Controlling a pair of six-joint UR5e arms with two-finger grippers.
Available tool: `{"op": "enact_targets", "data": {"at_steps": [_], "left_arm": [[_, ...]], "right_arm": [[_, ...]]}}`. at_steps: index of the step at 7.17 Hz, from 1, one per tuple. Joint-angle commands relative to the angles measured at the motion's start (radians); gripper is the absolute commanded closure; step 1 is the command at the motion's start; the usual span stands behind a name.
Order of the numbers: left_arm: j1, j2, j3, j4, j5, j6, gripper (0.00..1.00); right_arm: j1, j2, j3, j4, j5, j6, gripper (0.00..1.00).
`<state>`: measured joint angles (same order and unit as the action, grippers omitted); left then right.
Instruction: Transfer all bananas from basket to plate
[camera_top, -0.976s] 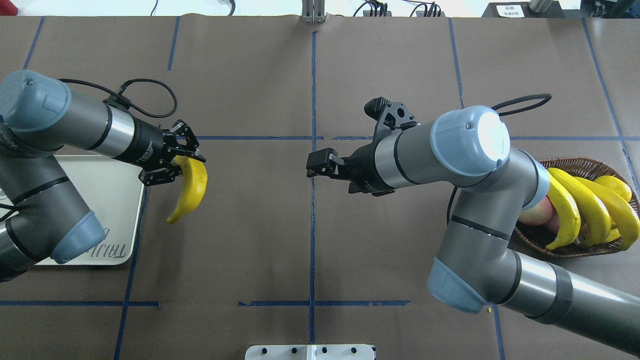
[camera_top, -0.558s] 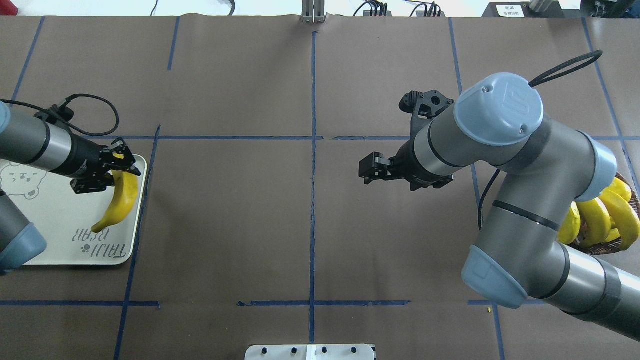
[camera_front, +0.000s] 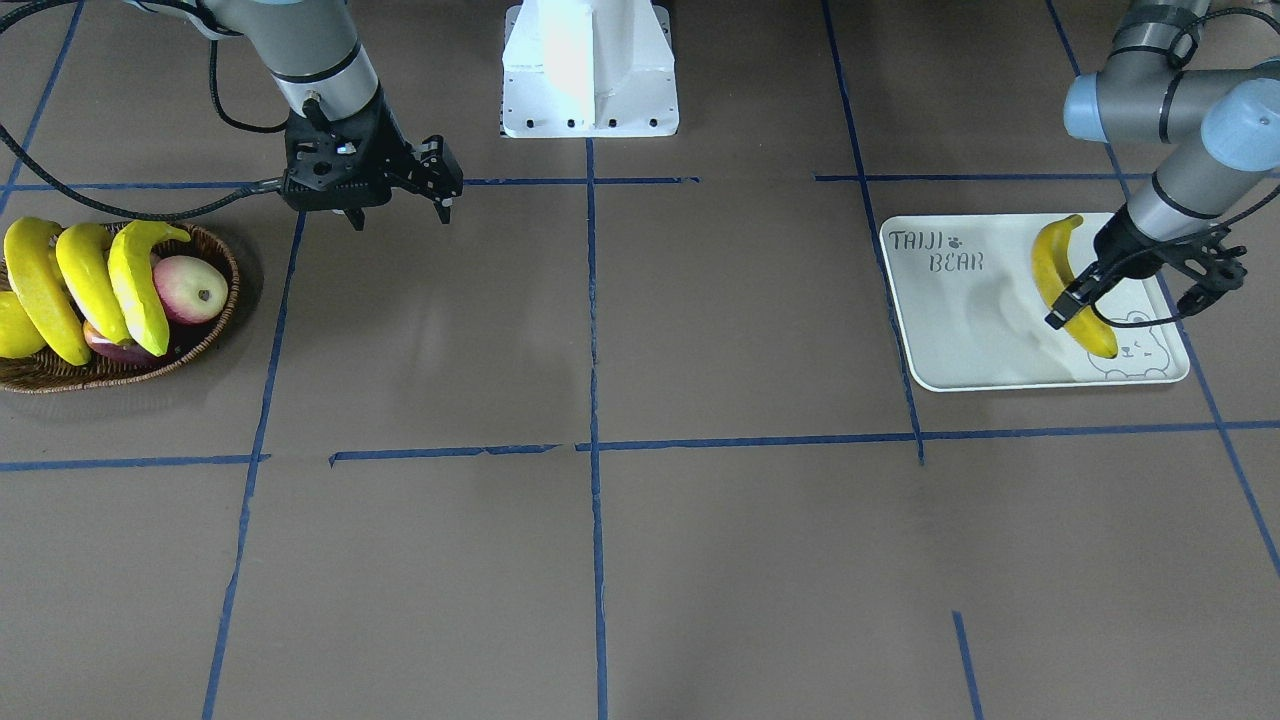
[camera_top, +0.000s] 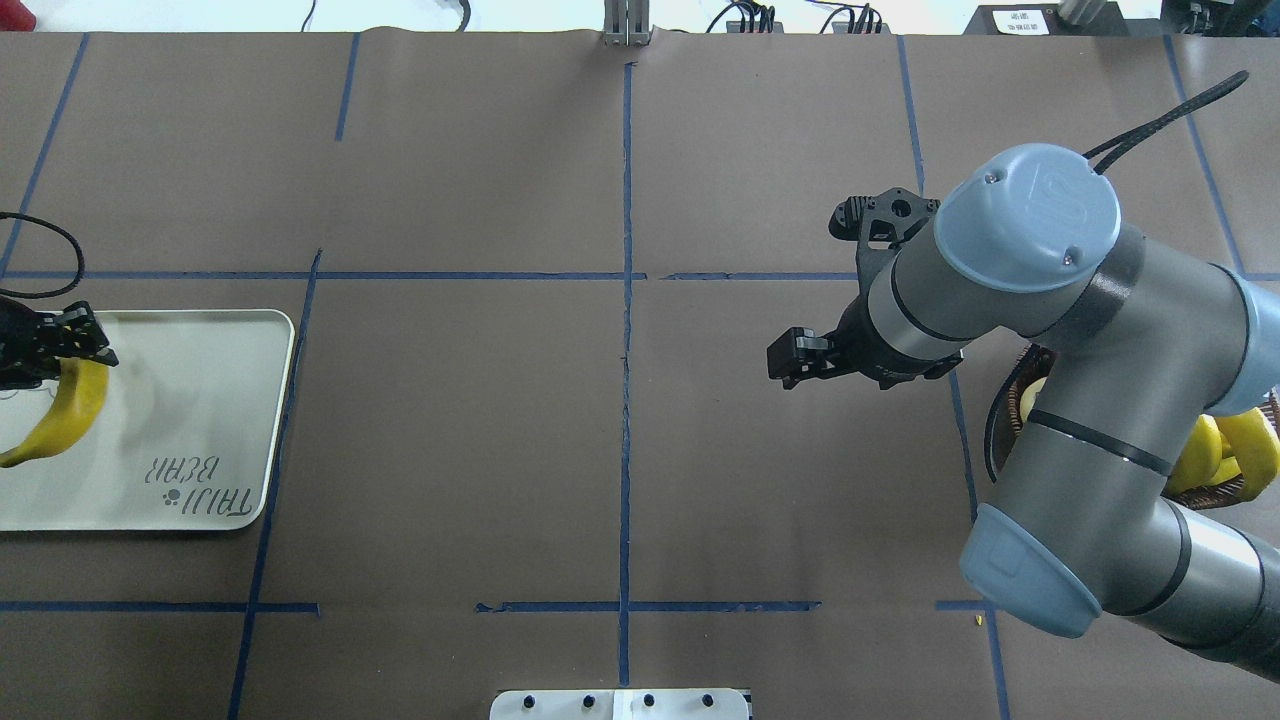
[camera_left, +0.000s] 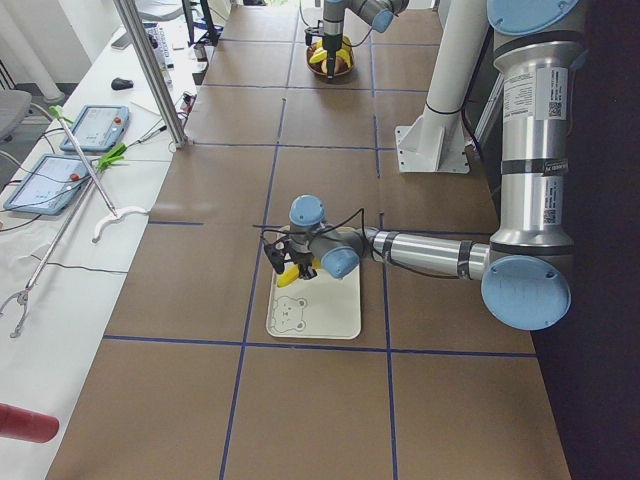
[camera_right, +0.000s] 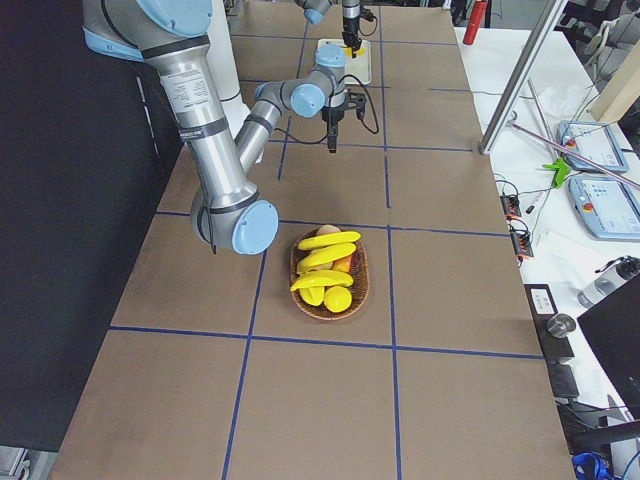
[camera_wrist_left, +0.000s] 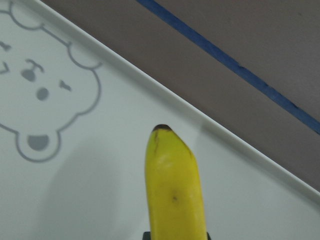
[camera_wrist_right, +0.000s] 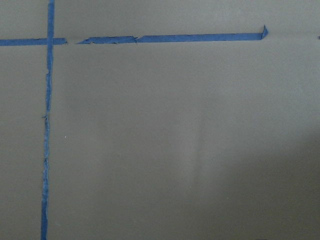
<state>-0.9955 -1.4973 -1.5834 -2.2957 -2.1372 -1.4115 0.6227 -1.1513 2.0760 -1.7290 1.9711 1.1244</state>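
Banana (camera_front: 1068, 280) moved off plate's (camera_front: 960, 345) edge, further inward.

banana (camera_front: 1047, 262) over plate (camera_front: 960, 335) | three bananas (camera_front: 85, 275) in basket (camera_front: 110, 376)

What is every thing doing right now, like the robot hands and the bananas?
left gripper, shut on the held banana
held banana, hanging over the tray, not let go
tray, lying flat on the table
right gripper, open and empty
basket, holding three bananas and other fruit
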Motion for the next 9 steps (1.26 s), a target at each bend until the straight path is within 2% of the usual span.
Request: {"op": "enact_targets", "data": {"at_steps": [1, 2, 3, 4, 5, 6, 7, 9], "left_arm": [[-0.069, 0.002, 0.107, -0.068, 0.000, 0.078, 0.89], [-0.089, 0.002, 0.123, -0.068, 0.000, 0.159, 0.03], [-0.127, 0.009, 0.125, -0.056, -0.007, 0.283, 0.00], [-0.144, 0.017, 0.122, -0.056, -0.033, 0.328, 0.00], [-0.208, 0.014, 0.114, -0.056, -0.158, 0.336, 0.00], [-0.253, 0.012, 0.088, -0.057, -0.237, 0.338, 0.00], [-0.255, 0.020, 0.060, -0.066, -0.192, 0.382, 0.00], [-0.252, 0.038, 0.049, -0.067, -0.181, 0.451, 0.00]], "right_arm": [[-0.001, -0.001, 0.001, -0.001, -0.001, 0.003, 0.00], [-0.001, -0.001, 0.001, -0.001, 0.000, 0.002, 0.00], [-0.001, -0.001, 0.003, -0.001, 0.000, -0.001, 0.00], [-0.001, -0.001, 0.009, 0.000, 0.002, -0.001, 0.00], [0.006, -0.014, 0.028, -0.001, 0.009, -0.011, 0.00], [0.006, -0.071, 0.068, -0.001, 0.011, -0.033, 0.00], [0.014, -0.141, 0.114, -0.001, 0.011, -0.107, 0.00], [0.044, -0.305, 0.212, 0.008, 0.006, -0.269, 0.00]]}}
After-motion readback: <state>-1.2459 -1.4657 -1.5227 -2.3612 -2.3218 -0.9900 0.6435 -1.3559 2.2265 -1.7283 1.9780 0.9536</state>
